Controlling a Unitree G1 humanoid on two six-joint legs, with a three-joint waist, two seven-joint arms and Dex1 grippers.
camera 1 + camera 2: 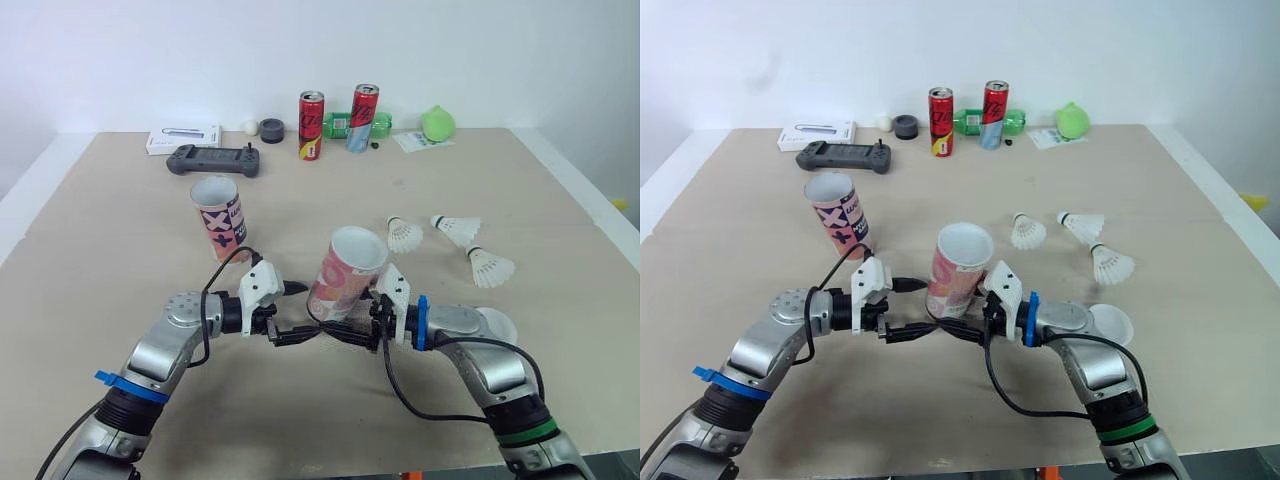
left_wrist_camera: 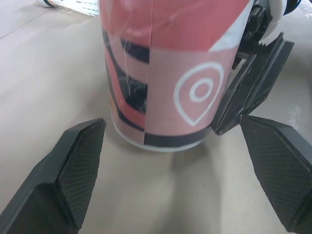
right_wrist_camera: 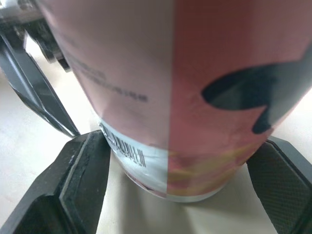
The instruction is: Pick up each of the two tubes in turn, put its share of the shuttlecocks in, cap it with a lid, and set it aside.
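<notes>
A pink tube stands open-topped at the table's middle. My right gripper is open around its base, and in the right wrist view the tube is between the fingers. My left gripper is open just to the left of that base. In the left wrist view its fingers stand apart from the tube. A second tube, pink and white, stands further back on the left. Three shuttlecocks lie to the right.
A white lid lies by my right forearm. Along the back edge are a dark round lid, a game controller, a white box, two cans, a green bottle and a green ball.
</notes>
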